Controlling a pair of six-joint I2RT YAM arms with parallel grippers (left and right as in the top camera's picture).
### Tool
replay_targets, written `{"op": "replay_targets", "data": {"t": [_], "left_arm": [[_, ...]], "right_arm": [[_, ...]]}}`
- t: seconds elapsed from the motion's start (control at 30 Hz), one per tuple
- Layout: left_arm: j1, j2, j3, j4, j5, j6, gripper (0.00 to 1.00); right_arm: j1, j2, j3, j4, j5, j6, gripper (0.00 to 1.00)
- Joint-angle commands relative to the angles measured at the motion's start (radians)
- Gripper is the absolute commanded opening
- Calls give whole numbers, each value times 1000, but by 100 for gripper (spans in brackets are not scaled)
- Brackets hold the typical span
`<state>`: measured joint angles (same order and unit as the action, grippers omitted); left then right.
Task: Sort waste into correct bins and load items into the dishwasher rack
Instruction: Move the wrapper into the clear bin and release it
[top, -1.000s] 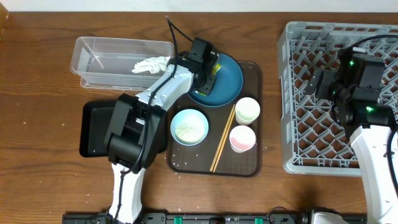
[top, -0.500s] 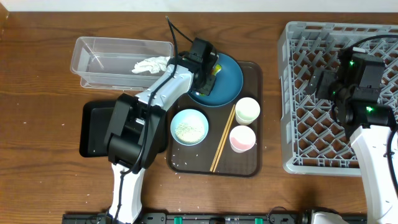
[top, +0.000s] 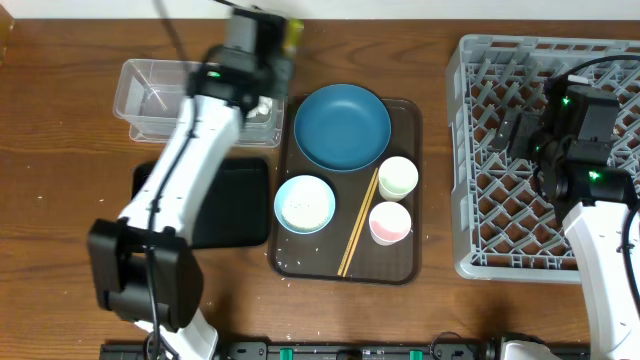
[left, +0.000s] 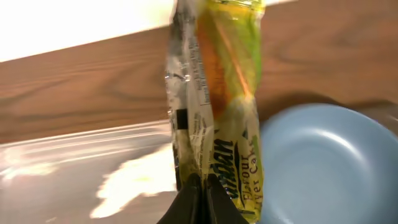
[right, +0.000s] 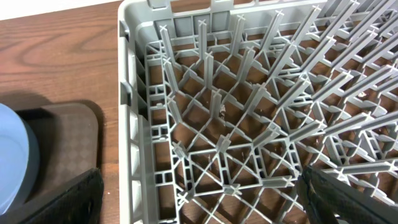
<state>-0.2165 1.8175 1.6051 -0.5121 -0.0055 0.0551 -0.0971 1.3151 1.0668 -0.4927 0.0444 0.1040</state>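
My left gripper (left: 200, 186) is shut on the yellow-green-orange snack wrapper (left: 217, 93), which hangs from its tips. In the overhead view the left gripper (top: 278, 38) is raised beside the far right end of the clear tub (top: 150, 95), with the wrapper (top: 293, 33) blurred. A white tissue (left: 140, 180) shows as a blur in the clear tub (left: 56, 158). The dark-blue dish (top: 342, 127) lies bare. My right gripper (right: 199, 208) stands open over the grey rack (right: 249, 124), holding nothing.
The brown serving tray (top: 410, 262) holds the dish, a pale-blue bowl (top: 304, 203) with rice, a pale-green cup (top: 398, 178), a pink cup (top: 390, 222) and chopsticks (top: 358, 222). The black tray (top: 225, 200) lies left of it, and the rack (top: 480, 150) stands at the right.
My left gripper closed on the wrapper on the dark-blue dish, then lifted it up and left toward the clear tub. The right arm stayed still.
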Motion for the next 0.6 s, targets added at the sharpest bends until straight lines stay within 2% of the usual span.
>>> {"op": "replay_targets", "data": {"t": [0.0,0.23,0.3,0.33,0.37,0.43,0.47,0.57], "left_arm": [[82,39,-19,-8,-40,-48,6],[200,86,-52,-11,-39,-172,8],[212,99,-52,-11,-36,-188,24],[213,102,-52,-11,-36,-189,40],[214,103,-52,-12,-36,-189,49],[213,103,-52,-15,-36,-189,56],[213,101,-52,-17,-36,-189,65],[213,87,-52,-18,-32,-188,75]], "right_arm": [[-5,-13,21,3,11,15,97],[-5,-13,21,6,11,15,98],[-5,-13,21,10,11,14,98],[-5,-13,21,13,11,15,98],[-5,-13,21,14,11,15,98],[-5,-13,21,13,11,15,98],[-5,-13,21,13,11,14,98],[-5,-13,21,7,11,15,98]]}}
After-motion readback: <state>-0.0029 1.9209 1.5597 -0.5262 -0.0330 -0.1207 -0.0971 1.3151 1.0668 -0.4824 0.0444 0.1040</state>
